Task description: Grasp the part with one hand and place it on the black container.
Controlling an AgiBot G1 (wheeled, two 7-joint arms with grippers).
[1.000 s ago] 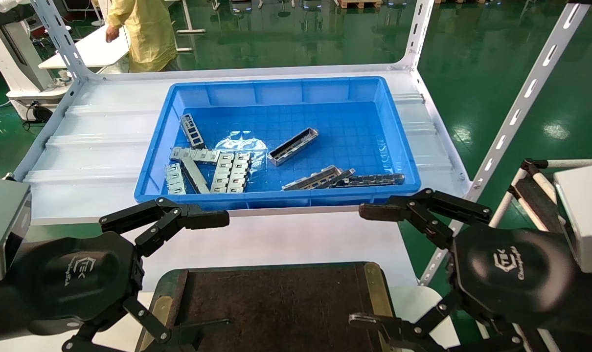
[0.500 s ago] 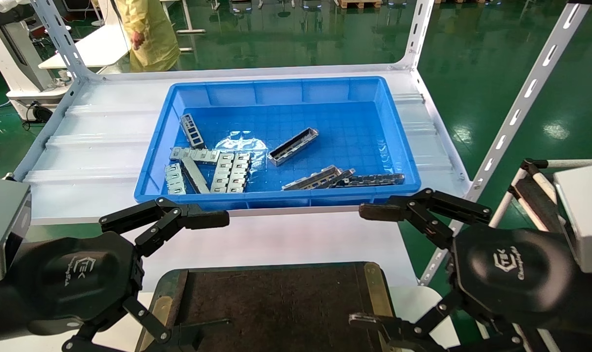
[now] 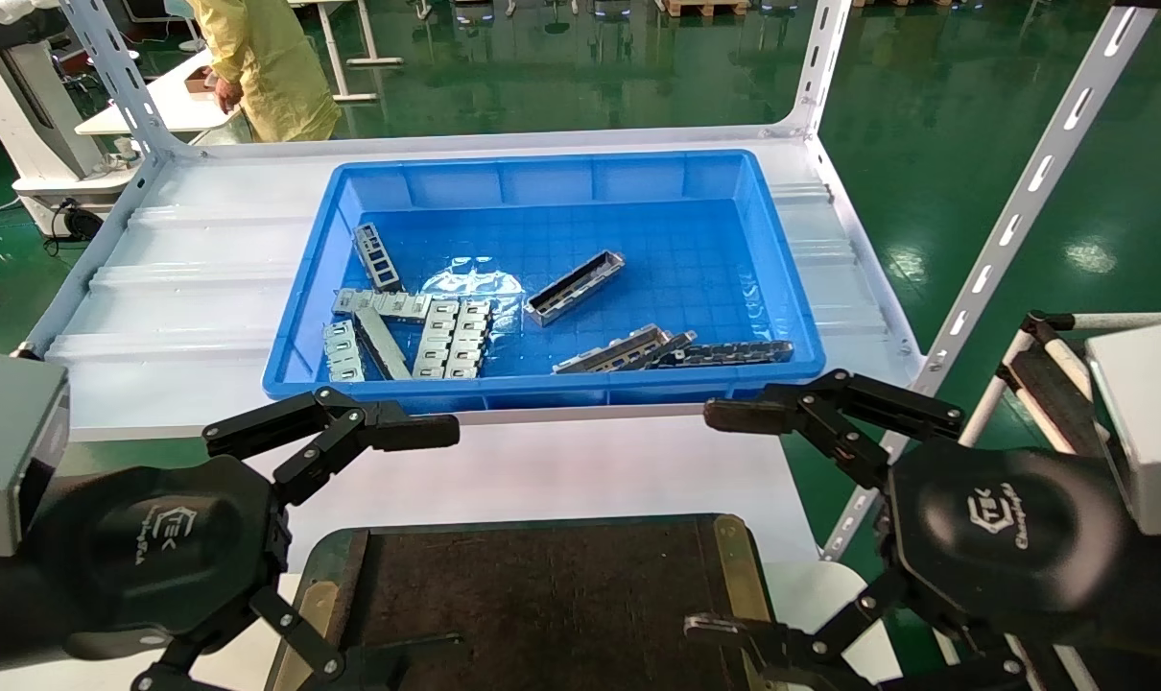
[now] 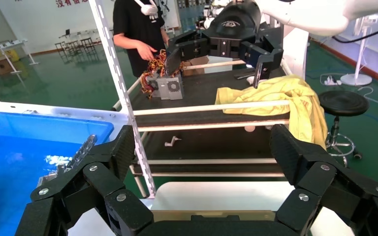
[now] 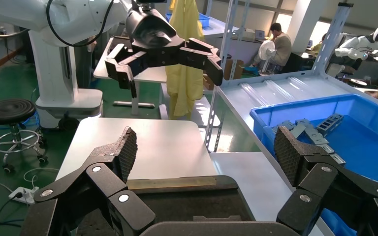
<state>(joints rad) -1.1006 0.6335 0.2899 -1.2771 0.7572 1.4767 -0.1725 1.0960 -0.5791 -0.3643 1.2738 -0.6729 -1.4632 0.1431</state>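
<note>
The part (image 3: 575, 287), a silver-grey channel with a dark hollow, lies aslant in the middle of the blue bin (image 3: 302, 288). The black container (image 3: 542, 595) is a flat dark tray with brass edge strips, at the near edge between both arms; it also shows under the jaws in the right wrist view (image 5: 187, 194). My left gripper (image 3: 427, 542) hovers open at the tray's left end, nothing between its fingers (image 4: 202, 147). My right gripper (image 3: 717, 523) stands open at the tray's right end, also empty (image 5: 204, 147).
Flat pale slotted plates (image 3: 446, 336) lie at the bin's near left. Darker strips (image 3: 724, 353) lie by its near right wall. The bin sits on a white shelf (image 3: 197, 278) with slotted uprights (image 3: 1022, 202). A person in yellow (image 3: 264, 58) stands behind.
My left gripper has shifted slightly to the right. The person in yellow has moved at the back. The right arm and the parts have not moved.
</note>
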